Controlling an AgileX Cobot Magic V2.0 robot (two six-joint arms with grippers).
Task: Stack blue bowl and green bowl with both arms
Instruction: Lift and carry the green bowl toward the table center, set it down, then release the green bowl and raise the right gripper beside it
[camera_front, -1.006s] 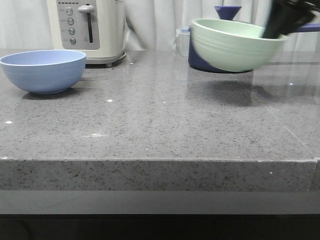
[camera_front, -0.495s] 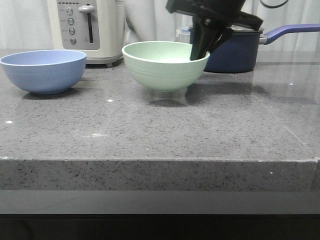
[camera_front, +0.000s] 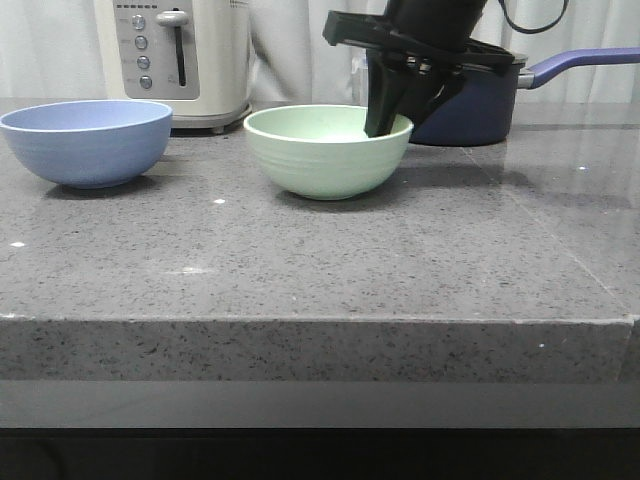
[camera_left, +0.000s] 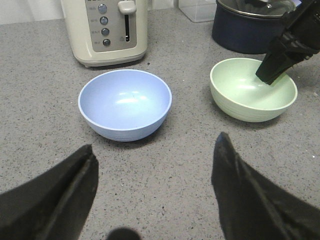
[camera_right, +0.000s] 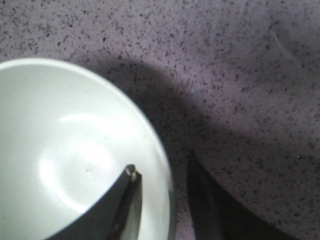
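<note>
Green bowl (camera_front: 327, 151) rests on counter (camera_front: 400, 260), rim between right jaws

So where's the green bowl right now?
In the front view, the green bowl sits mid-counter, right of the blue bowl, before the navy saucepan, with the right tool straddling its rim.

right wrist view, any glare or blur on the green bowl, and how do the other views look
Right wrist view: the round matte mint-green bowl shows a soft bright glare patch inside, its near rim slightly blurred, with a dark shadow on the speckled grey countertop. Left wrist view: sharp, with faint highlights inside the round matte periwinkle-blue bowl. Front view: even lighting, with small glints on the counter.
</note>
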